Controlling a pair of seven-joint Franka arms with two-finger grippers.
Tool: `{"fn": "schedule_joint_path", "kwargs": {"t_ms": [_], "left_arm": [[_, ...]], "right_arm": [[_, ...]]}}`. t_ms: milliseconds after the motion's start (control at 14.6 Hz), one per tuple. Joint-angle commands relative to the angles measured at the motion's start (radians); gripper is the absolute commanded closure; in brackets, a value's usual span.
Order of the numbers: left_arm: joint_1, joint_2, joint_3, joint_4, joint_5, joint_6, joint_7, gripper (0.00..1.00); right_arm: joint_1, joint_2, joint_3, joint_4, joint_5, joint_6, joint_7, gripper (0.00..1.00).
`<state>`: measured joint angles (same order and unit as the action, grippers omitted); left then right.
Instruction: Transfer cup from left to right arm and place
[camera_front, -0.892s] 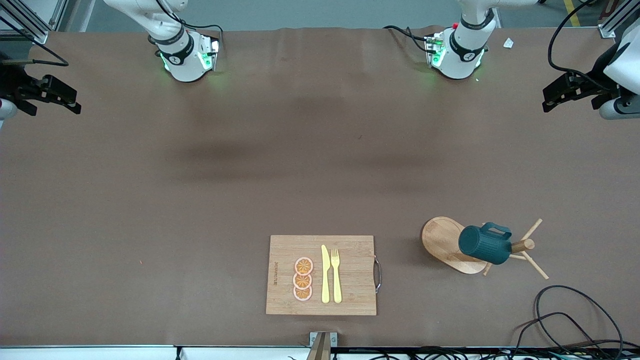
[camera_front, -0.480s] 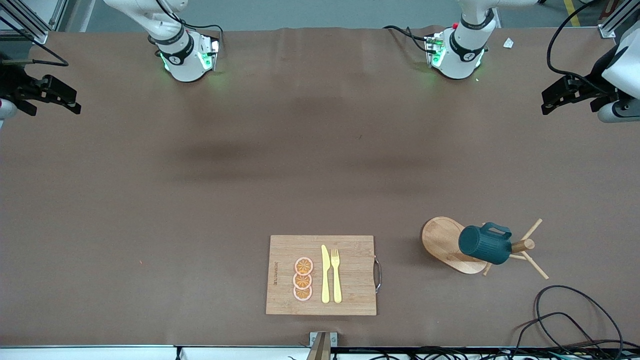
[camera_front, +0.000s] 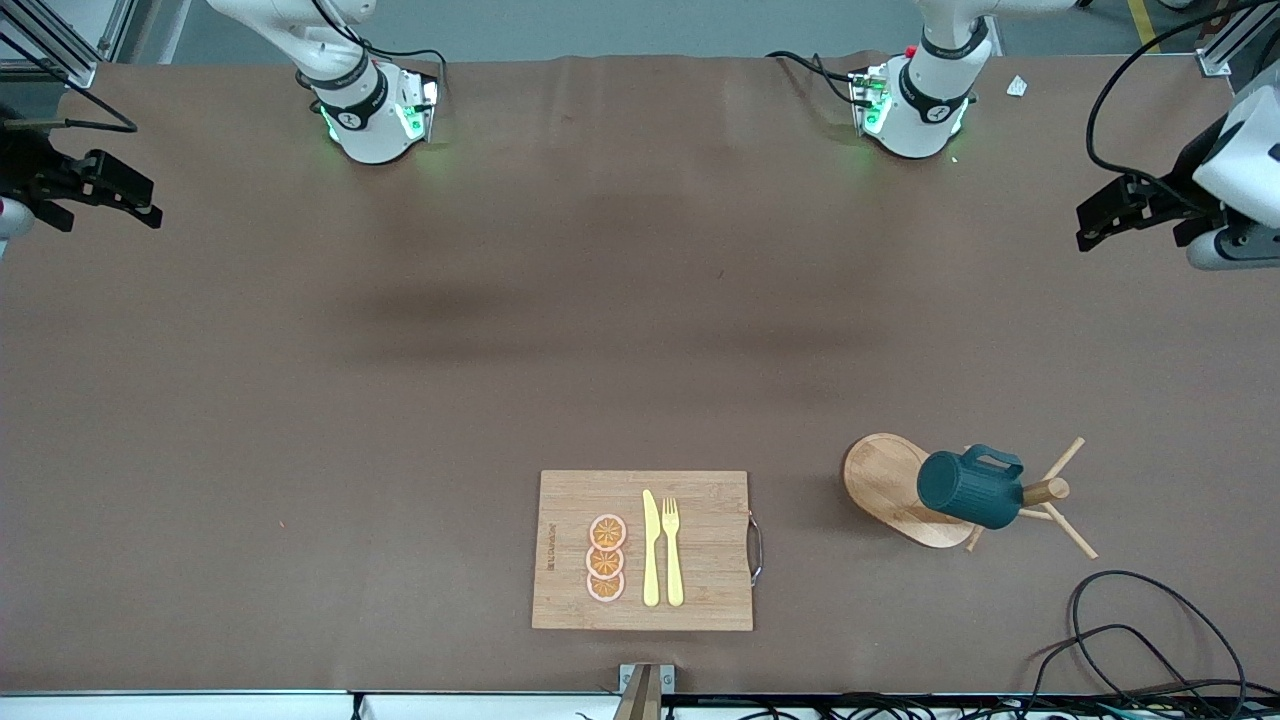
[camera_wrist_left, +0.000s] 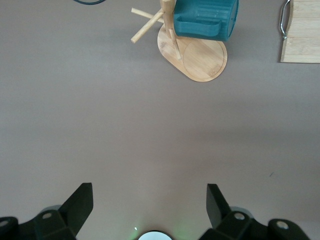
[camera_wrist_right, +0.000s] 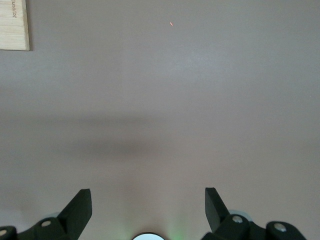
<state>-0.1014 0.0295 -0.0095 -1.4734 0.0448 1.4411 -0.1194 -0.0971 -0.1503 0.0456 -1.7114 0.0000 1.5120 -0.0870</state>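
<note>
The dark teal ribbed cup (camera_front: 970, 488) hangs tilted on a peg of a wooden mug tree (camera_front: 1045, 492), near the front camera at the left arm's end of the table. It also shows in the left wrist view (camera_wrist_left: 207, 20). My left gripper (camera_front: 1095, 222) is open and empty, up in the air at the table's end, well apart from the cup; its jaws (camera_wrist_left: 149, 200) stand wide over bare table. My right gripper (camera_front: 150, 205) is open and empty in the air at the right arm's end (camera_wrist_right: 148, 200).
The mug tree's oval wooden base (camera_front: 885, 480) lies under the cup. A wooden cutting board (camera_front: 700, 590) with a yellow knife (camera_front: 651, 550), a yellow fork (camera_front: 672, 550) and orange slices (camera_front: 606, 558) lies near the front edge. Black cables (camera_front: 1150, 630) coil at the corner.
My left gripper has shifted slightly lower in the front view. The right arm and the cup have not moved.
</note>
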Motion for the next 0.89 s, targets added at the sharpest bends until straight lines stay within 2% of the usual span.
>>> {"fn": "schedule_joint_path", "kwargs": {"t_ms": [0, 137, 343, 480, 618, 824], "left_arm": [[0.006, 0.052, 0.000, 0.042, -0.010, 0.040, -0.025, 0.00], [0.009, 0.073, 0.002, 0.042, -0.038, 0.116, -0.104, 0.00], [0.083, 0.116, 0.002, 0.024, -0.188, 0.217, -0.287, 0.00], [0.091, 0.138, 0.002, 0.001, -0.220, 0.272, -0.354, 0.00], [0.106, 0.138, 0.000, -0.062, -0.236, 0.350, -0.428, 0.00], [0.111, 0.127, 0.000, -0.180, -0.321, 0.479, -0.541, 0.00]], "right_arm": [[0.002, 0.005, 0.000, 0.013, 0.006, -0.006, 0.006, 0.00], [0.002, 0.005, 0.000, 0.013, 0.006, -0.007, 0.007, 0.00], [0.002, 0.005, 0.000, 0.013, 0.006, -0.006, 0.007, 0.00], [0.002, 0.005, 0.000, 0.013, 0.006, -0.006, 0.007, 0.00], [0.002, 0.005, 0.000, 0.013, 0.006, -0.007, 0.007, 0.00], [0.002, 0.005, 0.000, 0.013, 0.008, -0.010, 0.007, 0.00]]}}
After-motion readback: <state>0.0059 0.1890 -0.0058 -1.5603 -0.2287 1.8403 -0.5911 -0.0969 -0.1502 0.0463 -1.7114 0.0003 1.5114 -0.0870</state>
